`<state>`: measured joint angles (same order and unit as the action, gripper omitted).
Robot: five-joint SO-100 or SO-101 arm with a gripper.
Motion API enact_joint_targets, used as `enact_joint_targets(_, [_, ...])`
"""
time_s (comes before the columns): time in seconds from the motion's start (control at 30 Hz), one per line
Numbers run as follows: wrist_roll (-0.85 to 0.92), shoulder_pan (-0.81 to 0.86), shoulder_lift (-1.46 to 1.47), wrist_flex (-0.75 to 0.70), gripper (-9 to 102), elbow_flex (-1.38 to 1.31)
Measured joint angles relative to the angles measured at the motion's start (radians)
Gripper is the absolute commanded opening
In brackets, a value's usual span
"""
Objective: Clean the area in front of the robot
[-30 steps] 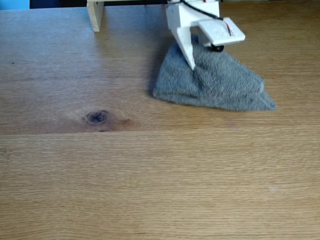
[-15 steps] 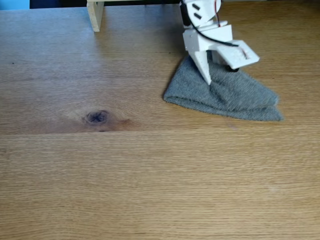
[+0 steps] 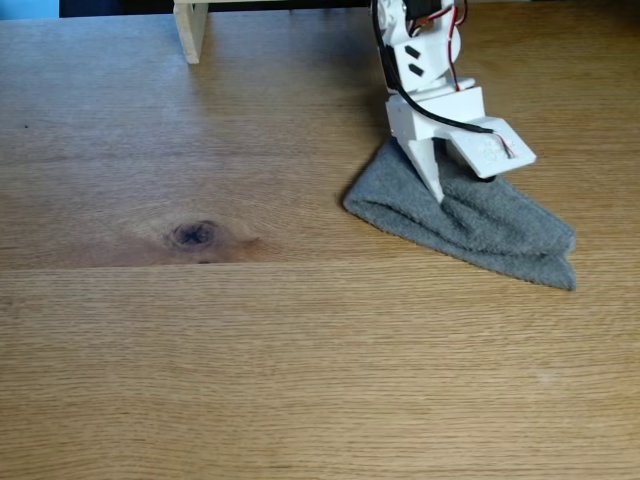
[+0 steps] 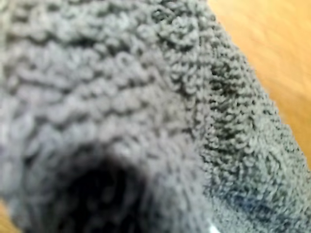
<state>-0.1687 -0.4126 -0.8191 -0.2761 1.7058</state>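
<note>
Broad light-oak table (image 3: 300,350) of long planks, stretching away on every side of the tool, with most of the bare wood to its left and toward the camera in the fixed view. White arm (image 3: 415,45) coming down from the top edge of that view, black motor blocks and thin red and black wires along it, ending in the tool (image 3: 455,190). Grey towel (image 3: 470,215) lying crumpled directly under and around the tool, spread mostly to its right and below it in the fixed view, one corner trailing off to the lower right. Tool planted on the towel: pointed jaw pressed tip-down into the cloth, flat camera mount angled out to the right above it; whether any cloth sits pinched between the jaws, cannot tell. Seen from the wrist view, looped grey terry of the towel (image 4: 146,97) pressed close against the lens, with a strip of table (image 4: 272,48) at the upper right. Pale wooden post (image 3: 190,30) standing at the far edge, well to the tool's left in the fixed view. Dark oval knot (image 3: 195,235) in the planks, also well to the tool's left and a little nearer the camera.
</note>
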Motion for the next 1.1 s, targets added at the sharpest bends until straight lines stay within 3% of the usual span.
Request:
enact_joint_targets(0.3, [0.141,-0.02,0.255,0.097,0,-0.302])
enact_joint_targets(0.47, [0.137,0.009,0.36,0.044,0,-0.525])
enact_joint_targets(0.63, [0.095,0.041,0.416,-0.179,0,-0.729])
enact_joint_targets(0.93, [-0.091,0.112,0.344,-0.844,0,-0.77])
enact_joint_targets(1.1, [-0.104,0.129,0.202,-0.934,0,-0.557])
